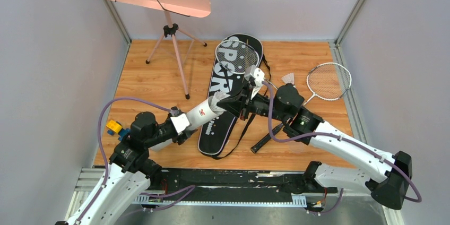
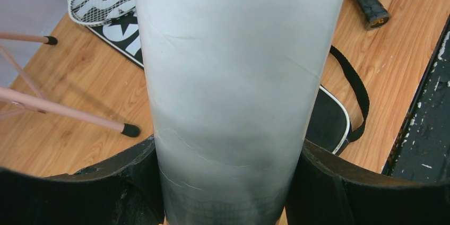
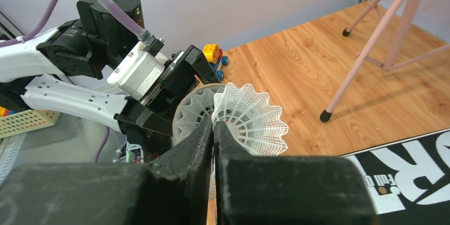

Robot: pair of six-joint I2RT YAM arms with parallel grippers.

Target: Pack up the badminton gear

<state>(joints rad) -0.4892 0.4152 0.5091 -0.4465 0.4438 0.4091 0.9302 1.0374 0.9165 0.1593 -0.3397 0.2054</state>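
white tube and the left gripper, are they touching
Touching: the left wrist view shows the left gripper with both black fingers pressed against the sides of the white tube.

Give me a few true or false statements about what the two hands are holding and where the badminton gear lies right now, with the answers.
1. The left hand grips the white tube. True.
2. The right hand is open and empty. False: it is shut on a shuttlecock.
3. One racket has its head lying on the black bag. True.
4. The yellow and blue toy sits on the bag. False: it is on the table, left of the bag and apart from it.
5. A second shuttlecock sits on the table near the other racket. True.
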